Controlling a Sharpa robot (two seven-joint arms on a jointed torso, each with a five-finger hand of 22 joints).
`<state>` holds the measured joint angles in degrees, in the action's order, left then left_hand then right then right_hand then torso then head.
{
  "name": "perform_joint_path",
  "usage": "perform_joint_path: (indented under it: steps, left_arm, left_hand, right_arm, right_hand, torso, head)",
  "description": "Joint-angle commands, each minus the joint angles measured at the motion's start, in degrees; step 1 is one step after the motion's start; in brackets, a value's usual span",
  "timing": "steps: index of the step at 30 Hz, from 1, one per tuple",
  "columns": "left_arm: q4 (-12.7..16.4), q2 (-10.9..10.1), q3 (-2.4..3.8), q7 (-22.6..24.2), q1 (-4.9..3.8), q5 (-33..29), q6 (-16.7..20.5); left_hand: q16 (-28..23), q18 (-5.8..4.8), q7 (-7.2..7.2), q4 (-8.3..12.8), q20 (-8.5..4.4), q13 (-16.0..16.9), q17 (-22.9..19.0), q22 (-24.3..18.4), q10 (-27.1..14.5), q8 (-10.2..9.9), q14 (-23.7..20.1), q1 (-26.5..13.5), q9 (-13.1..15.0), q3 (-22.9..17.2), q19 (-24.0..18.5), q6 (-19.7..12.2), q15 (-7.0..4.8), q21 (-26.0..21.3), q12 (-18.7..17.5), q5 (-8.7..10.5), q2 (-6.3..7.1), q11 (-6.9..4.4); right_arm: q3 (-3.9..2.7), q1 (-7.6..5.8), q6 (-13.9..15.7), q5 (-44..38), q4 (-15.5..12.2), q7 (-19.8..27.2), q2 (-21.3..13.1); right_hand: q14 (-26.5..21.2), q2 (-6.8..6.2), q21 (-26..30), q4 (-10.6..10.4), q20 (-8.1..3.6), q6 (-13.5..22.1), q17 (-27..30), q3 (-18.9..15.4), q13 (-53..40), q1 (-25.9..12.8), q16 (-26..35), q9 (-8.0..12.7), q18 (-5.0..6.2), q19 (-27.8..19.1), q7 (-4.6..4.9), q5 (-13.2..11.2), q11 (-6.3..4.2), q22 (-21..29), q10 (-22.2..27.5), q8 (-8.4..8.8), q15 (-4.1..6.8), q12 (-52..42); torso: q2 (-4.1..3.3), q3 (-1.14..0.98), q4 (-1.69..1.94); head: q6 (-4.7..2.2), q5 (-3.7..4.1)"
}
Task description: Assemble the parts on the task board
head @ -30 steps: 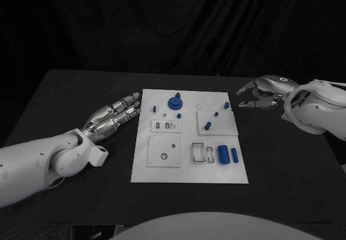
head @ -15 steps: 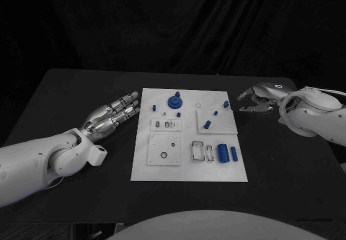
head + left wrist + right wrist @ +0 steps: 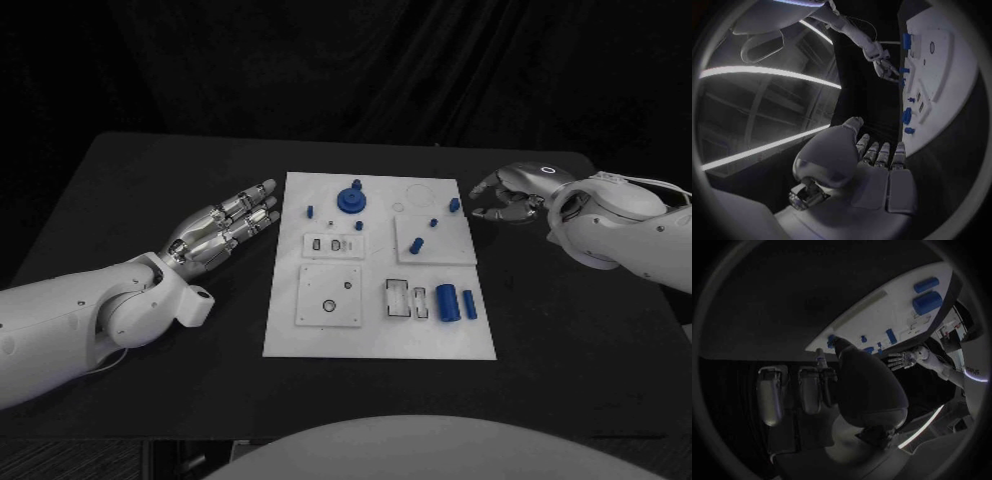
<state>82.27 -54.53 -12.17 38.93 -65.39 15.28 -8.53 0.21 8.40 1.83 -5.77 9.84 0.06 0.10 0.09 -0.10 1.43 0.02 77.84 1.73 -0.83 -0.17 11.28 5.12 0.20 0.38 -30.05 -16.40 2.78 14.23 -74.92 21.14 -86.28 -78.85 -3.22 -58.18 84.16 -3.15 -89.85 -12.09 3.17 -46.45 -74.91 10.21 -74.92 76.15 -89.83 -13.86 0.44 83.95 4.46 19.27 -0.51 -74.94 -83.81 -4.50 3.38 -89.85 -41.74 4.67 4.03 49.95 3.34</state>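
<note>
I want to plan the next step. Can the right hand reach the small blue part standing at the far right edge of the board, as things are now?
Probably yes. The right hand is just beside the task board, close to that small blue part, holding nothing, and nothing stands between them.

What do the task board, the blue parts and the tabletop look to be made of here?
Task board: white and matte, probably plastic, with raised square panels and cut slots. Blue parts, such as the two cylinders: evenly coloured and smooth, likely plastic. Table: black, dull, without glare; whether laminate or a cloth cover cannot be told.
</note>
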Motion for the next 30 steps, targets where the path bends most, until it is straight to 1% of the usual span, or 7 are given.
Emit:
perform_joint_path:
  steps: [1, 10, 14, 16, 21, 24, 30]
  left_arm:
    - [0.1, 0.1, 0.04, 11.1, 0.12, -0.1, -0.5]
    - [-0.1, 0.2, 0.04, 11.0, 0.15, -0.1, -0.6]
    - [-0.2, 0.4, 0.04, 10.9, 0.16, -0.1, -0.7]
    - [-0.2, 0.4, 0.04, 10.9, 0.17, -0.1, -0.7]
    - [-0.3, 0.5, 0.04, 10.8, 0.19, -0.1, -0.9]
    - [-0.4, 0.6, 0.04, 10.7, 0.20, -0.1, -1.1]
    - [-0.5, 0.6, 0.04, 10.5, 0.26, -0.1, -1.4]
  left_hand:
    - [-0.2, 0.25, -0.17, -0.1, 0.42, -0.1, -0.1, -0.1, 0.1, 0.2, 0.0, -0.6, 0.0, -0.4, 0.2, -0.3, 0.57, -0.2, -0.4, -0.32, -0.02, 0.29]
    - [-0.2, 0.23, -0.16, 0.0, 0.45, -0.1, -0.1, -0.1, 0.1, 0.2, 0.0, -0.7, 0.0, -0.6, 0.2, -0.4, 0.62, -0.2, -0.4, -0.33, -0.07, 0.40]
    - [-0.2, 0.23, -0.16, 0.0, 0.45, -0.1, -0.1, -0.1, 0.1, 0.2, 0.0, -0.7, 0.0, -0.6, 0.2, -0.4, 0.62, -0.2, -0.4, -0.33, -0.07, 0.40]
    - [-0.2, 0.23, -0.16, 0.0, 0.45, -0.1, -0.1, -0.1, 0.1, 0.2, 0.0, -0.7, 0.0, -0.6, 0.2, -0.4, 0.62, -0.2, -0.4, -0.33, -0.07, 0.40]
    - [-0.2, 0.23, -0.16, 0.0, 0.45, -0.1, -0.1, -0.1, 0.1, 0.2, 0.0, -0.7, 0.0, -0.6, 0.2, -0.4, 0.62, -0.2, -0.4, -0.33, -0.07, 0.40]
    - [-0.2, 0.22, -0.14, 0.0, 0.46, -0.1, -0.1, -0.1, 0.1, 0.2, 0.0, -0.7, 0.0, -0.7, 0.2, -0.5, 0.64, -0.2, -0.4, -0.34, -0.10, 0.45]
    - [-0.2, 0.21, -0.13, 0.0, 0.49, -0.1, -0.1, -0.1, 0.1, 0.2, 0.0, -0.8, 0.0, -0.8, 0.2, -0.5, 0.69, -0.2, -0.4, -0.34, -0.13, 0.51]
  right_arm:
    - [-0.04, 0.20, 1.4, -0.4, 0.4, -0.6, 0.2]
    - [-0.08, 0.22, 0.9, -0.4, 1.4, -1.1, 1.3]
    - [-0.09, 0.23, 0.5, -0.4, 2.0, -1.5, 2.0]
    - [-0.09, 0.23, 0.4, -0.4, 2.3, -1.8, 2.4]
    - [-0.10, 0.25, -0.2, -0.4, 3.4, -2.1, 3.5]
    - [-0.11, 0.26, -0.3, -0.4, 4.1, -2.1, 4.3]
    - [-0.12, 0.29, -0.4, -0.4, 5.1, -2.0, 5.4]
  right_hand:
    - [5.8, 0.16, -0.1, -0.4, 0.27, -0.1, -15.1, 0.0, -15.1, -0.1, -0.2, 0.0, -0.44, 6.0, 0.26, 0.3, 0.42, -15.1, -6.2, 0.11, -0.37, -0.1]
    - [5.8, 0.06, -0.1, -0.9, 0.43, 0.7, -15.1, 0.1, -15.1, -0.5, -0.2, 0.0, -0.44, 6.0, 0.59, 1.1, 0.68, -15.1, -6.2, 0.57, -0.56, -0.1]
    - [5.8, 0.00, -0.1, -1.4, 0.72, 1.2, -15.1, -0.2, -15.1, -1.1, -0.2, -0.1, -0.44, 6.0, 0.84, -3.5, 0.97, -15.1, -6.2, 0.58, -0.83, -0.1]
    - [5.8, -0.08, -0.1, -1.5, 0.83, 1.3, -15.1, -0.6, -15.1, -1.2, -0.2, -0.2, -0.44, 6.0, 0.92, -6.8, 1.05, -15.1, -6.2, 0.55, -0.92, -0.1]
    - [5.8, -0.20, -0.1, -1.2, 0.90, 1.5, -15.1, -0.9, -15.1, -1.0, -0.2, -0.3, -0.44, 6.0, 1.00, -8.6, 1.12, -15.1, -6.2, 0.53, -0.98, -0.1]
    - [5.8, -0.41, -0.1, -0.9, 0.98, 1.7, -15.1, -1.4, -15.1, -0.8, -0.2, -0.5, -0.44, 6.0, 1.08, -11.6, 1.21, -15.1, -6.2, 0.56, -1.05, -0.1]
    - [5.8, -0.74, -0.1, -0.8, 1.03, 1.8, -15.1, -2.1, -15.1, -0.7, -0.2, -0.6, -0.44, 6.0, 1.09, -14.2, 1.24, -15.1, -6.2, 0.50, -1.08, -0.1]
  torso:
    - [-0.04, 0.03, 0.04]
    - [-0.01, 0.06, 0.01]
    - [0.02, 0.07, 0.04]
    - [0.03, 0.09, 0.04]
    - [0.03, 0.10, -0.01]
    - [0.02, 0.09, -0.02]
    - [0.04, 0.09, -0.07]
  head:
    - [0.01, 0.13]
    - [0.05, 0.03]
    - [0.05, 0.14]
    - [0.05, 0.27]
    - [0.05, 0.24]
    - [0.05, 0.24]
    - [0.05, 0.13]
